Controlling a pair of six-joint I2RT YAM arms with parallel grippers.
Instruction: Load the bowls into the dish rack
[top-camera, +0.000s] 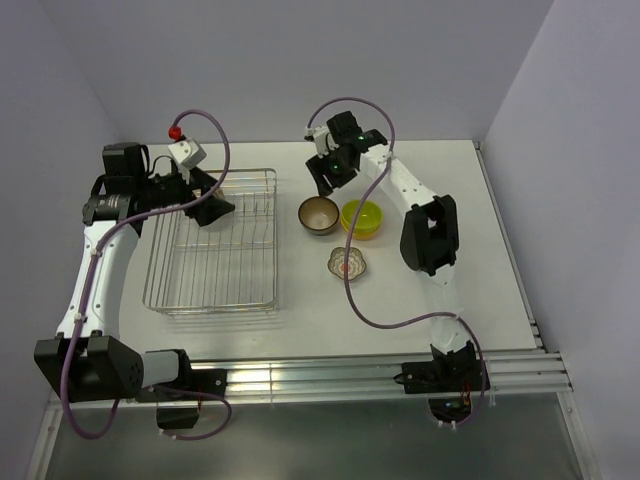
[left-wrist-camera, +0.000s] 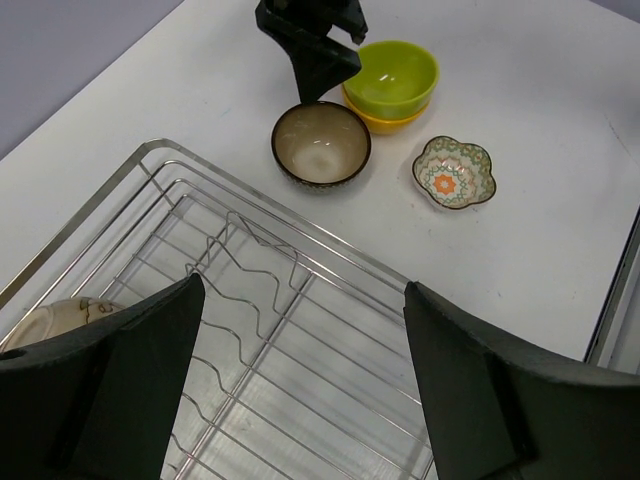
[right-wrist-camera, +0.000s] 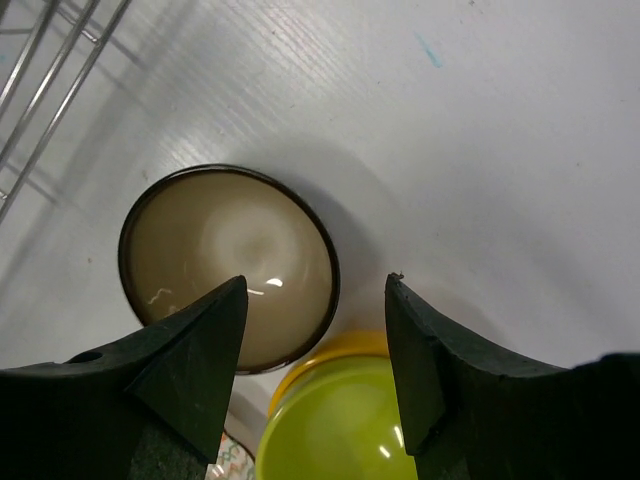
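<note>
hovering right gripper (right-wrist-camera: 315, 285) – jaws wide – over brown bowl (right-wrist-camera: 225, 255), pale glossy inside, left gripper (left-wrist-camera: 303, 290) spread empty

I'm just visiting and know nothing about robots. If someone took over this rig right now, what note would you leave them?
The left gripper is open and empty, over the dish rack.
The right gripper is open and empty, above the brown bowl.
Done: the white bowl seems to sit in a corner of the rack, mostly hidden.
Left: the brown bowl, the lime-green bowl nested in the orange bowl, and the patterned bowl, all on the table beside the rack.
</note>
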